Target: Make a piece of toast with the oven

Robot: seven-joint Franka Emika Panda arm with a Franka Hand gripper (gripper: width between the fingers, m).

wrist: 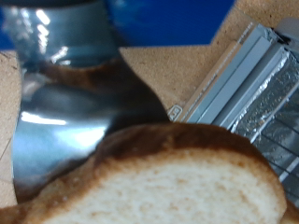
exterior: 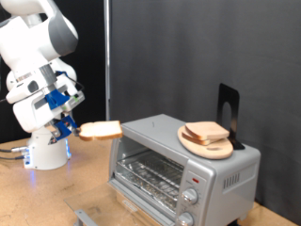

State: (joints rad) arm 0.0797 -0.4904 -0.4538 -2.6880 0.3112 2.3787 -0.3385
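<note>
Wrist view: the piece of toast (wrist: pixel 159 182) fills the foreground, clenched in the tool (wrist: pixel 89 131), the oven (wrist: pixel 248 103) beyond. Exterior view: the tool (exterior: pixel 71 127) holds the slice (exterior: pixel 100 131) level in the air, left of the oven's (exterior: pixel 179 155) open front. I judge keeping it flat and aligned with the rack matters most.

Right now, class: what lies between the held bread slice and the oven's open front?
Nothing: in the exterior view only open air separates the piece of toast, held in the gripper, from the oven.
</note>
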